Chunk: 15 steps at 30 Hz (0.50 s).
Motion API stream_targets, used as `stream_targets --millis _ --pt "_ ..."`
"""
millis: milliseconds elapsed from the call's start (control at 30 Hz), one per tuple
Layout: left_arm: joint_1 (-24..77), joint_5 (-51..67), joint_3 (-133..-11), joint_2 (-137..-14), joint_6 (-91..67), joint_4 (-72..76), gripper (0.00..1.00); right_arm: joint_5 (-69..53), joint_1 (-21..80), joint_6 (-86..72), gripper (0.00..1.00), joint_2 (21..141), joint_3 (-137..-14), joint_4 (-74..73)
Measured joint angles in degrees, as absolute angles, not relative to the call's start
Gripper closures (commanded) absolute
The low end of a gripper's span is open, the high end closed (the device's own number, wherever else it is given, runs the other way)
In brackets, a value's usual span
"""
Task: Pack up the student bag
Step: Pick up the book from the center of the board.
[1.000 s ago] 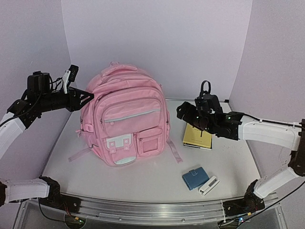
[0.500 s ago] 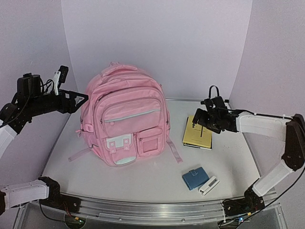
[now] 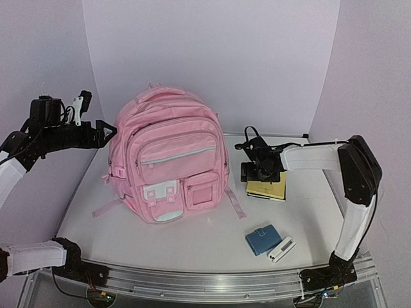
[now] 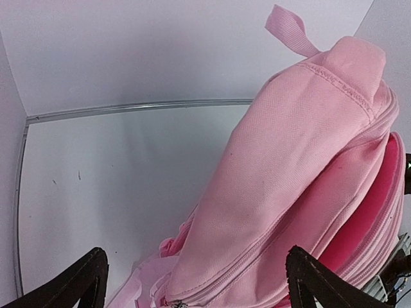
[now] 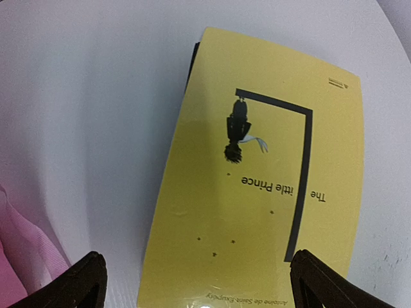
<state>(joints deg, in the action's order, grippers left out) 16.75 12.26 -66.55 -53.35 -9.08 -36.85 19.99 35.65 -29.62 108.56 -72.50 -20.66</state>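
The student bag (image 3: 167,160), rounded and of woven pink fabric, stands upright on the white table (image 3: 192,240). The left gripper (image 3: 107,130) gapes empty beside its top. The right gripper (image 5: 199,277) is spread wide over a glossy yellow paperback (image 5: 263,192).

The backpack (image 3: 168,160) fills the frame's centre-left; bare table (image 3: 192,240) lies open below it (lower centre), while a book (image 3: 273,189), wallet (image 3: 261,240) and white stick (image 3: 280,249) crowd the right.
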Motion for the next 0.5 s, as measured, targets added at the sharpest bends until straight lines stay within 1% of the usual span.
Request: stream_targets --millis 200,400,500 --pt "16.47 11.64 -66.74 -53.54 -9.50 -37.76 0.02 21.17 36.42 -28.32 0.02 115.64 -77.34 -21.35" --pt "16.43 10.74 -66.76 -53.30 -9.45 -39.36 0.01 23.98 36.40 -28.34 0.14 118.28 -78.15 -22.60" --pt "16.38 10.32 -66.74 -53.12 -9.41 -39.64 0.01 24.27 36.40 -28.33 0.24 118.28 -78.15 -22.90"
